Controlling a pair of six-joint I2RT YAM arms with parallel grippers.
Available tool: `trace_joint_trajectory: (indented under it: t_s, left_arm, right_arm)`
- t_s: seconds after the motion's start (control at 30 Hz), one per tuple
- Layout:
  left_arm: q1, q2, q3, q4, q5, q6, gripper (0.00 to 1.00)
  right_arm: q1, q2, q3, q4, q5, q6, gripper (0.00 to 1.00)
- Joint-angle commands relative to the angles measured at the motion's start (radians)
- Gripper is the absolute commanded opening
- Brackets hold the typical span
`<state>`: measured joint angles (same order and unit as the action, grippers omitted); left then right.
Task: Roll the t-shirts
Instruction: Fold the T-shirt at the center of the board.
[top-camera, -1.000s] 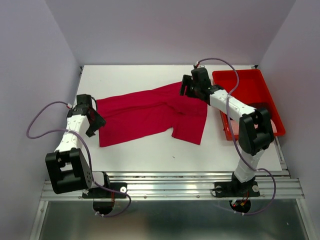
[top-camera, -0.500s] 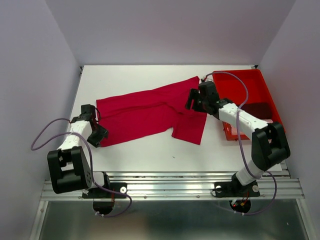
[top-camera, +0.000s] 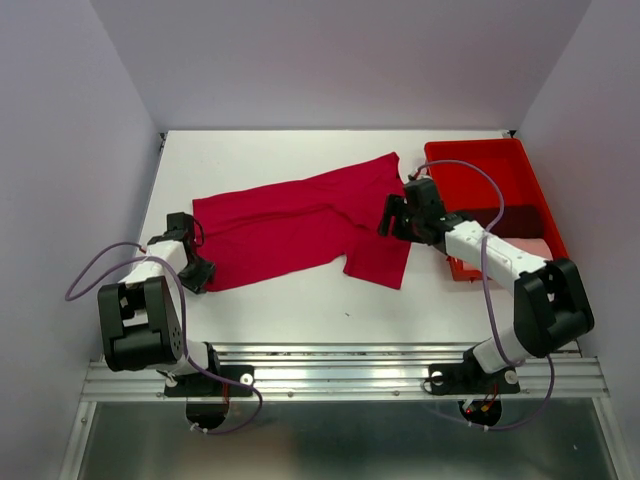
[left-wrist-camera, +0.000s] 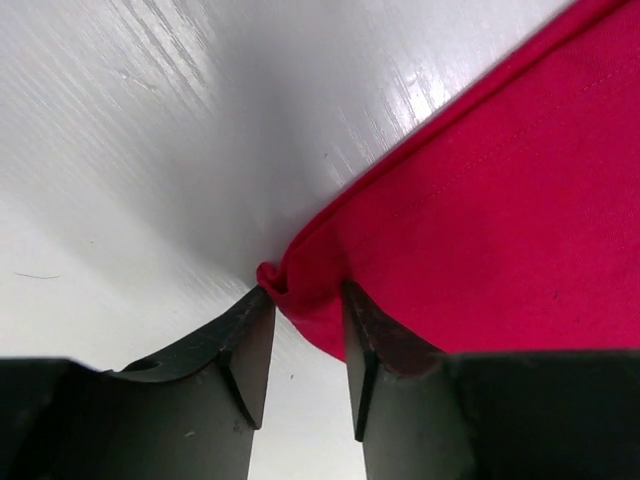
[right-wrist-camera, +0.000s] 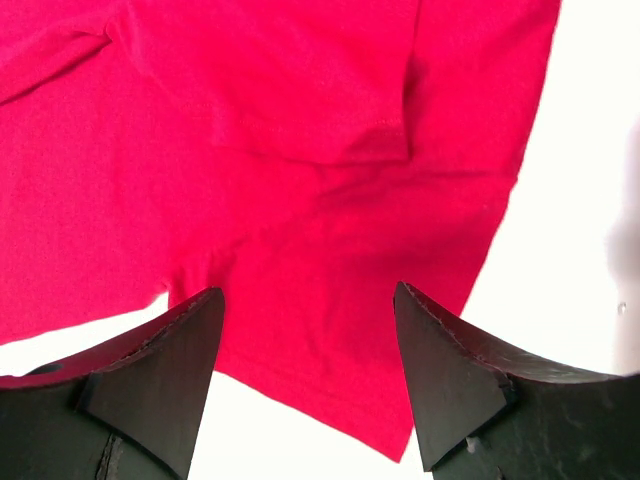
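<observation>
**Item:** crimson t-shirt (top-camera: 290, 225), short-sleeved, one piece. Lies spread flat across the middle of the bench (top-camera: 300, 150), one sleeve lapped over the body at the right side.

**Handling (judged):** light, limp cloth with no stiffness. It will drape, bunch and drag on the surface. Not fragile. Best taken at a hem corner or a doubled seam, where the fabric is thickest.

**Left end effector** (left-wrist-camera: 305, 300): set narrow, astride the bunched near-left hem corner. Whether it already pinches the cloth cannot be told.

**Right end effector** (right-wrist-camera: 310, 300): wide, holding nothing, above the shirt's right portion.

**Adjacent:** red tray (top-camera: 480, 165) to the right, holding a dark maroon cloth (top-camera: 515, 218) and a pale pink cloth (top-camera: 540, 246).
</observation>
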<state>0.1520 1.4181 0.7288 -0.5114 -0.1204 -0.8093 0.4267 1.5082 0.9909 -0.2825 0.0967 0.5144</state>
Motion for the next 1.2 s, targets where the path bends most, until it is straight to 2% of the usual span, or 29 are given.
trace_joint_trajectory:
  t_s: [0.0,0.07,0.1,0.17,0.4,0.67,0.77,1.07,1.17]
  left_arm:
    - [-0.003,0.027,-0.06,0.062,-0.028,-0.016,0.35]
    - [-0.002,0.027,-0.074,0.065,-0.031,-0.014,0.25]
    - [-0.003,0.019,-0.074,0.066,-0.028,-0.014,0.11]
    - [-0.003,-0.013,-0.069,0.062,-0.022,-0.011,0.0]
    - [-0.003,-0.154,-0.011,-0.002,-0.021,-0.001,0.0]
    - [-0.005,-0.18,0.017,-0.016,-0.001,0.022,0.0]
    - [-0.005,-0.183,0.02,-0.015,-0.001,0.033,0.0]
    - [-0.005,-0.188,0.032,-0.013,0.005,0.041,0.0]
    - [-0.006,-0.188,0.034,-0.012,0.005,0.042,0.0]
  right_arm:
    - [-0.002,-0.062,-0.012,-0.01,0.009,0.022,0.74]
    - [-0.002,-0.081,-0.032,-0.029,0.006,0.036,0.74]
    - [-0.002,-0.089,-0.041,-0.037,0.006,0.056,0.74]
    - [-0.002,-0.112,-0.057,-0.079,0.002,0.085,0.72]
    - [0.007,-0.242,-0.25,-0.107,-0.017,0.245,0.6]
    - [0.043,-0.256,-0.357,-0.09,0.037,0.387,0.61]
    - [0.043,-0.223,-0.374,-0.051,0.018,0.404,0.61]
    - [0.064,-0.152,-0.364,0.02,-0.037,0.464,0.51]
    - [0.064,-0.135,-0.347,0.02,-0.029,0.466,0.42]
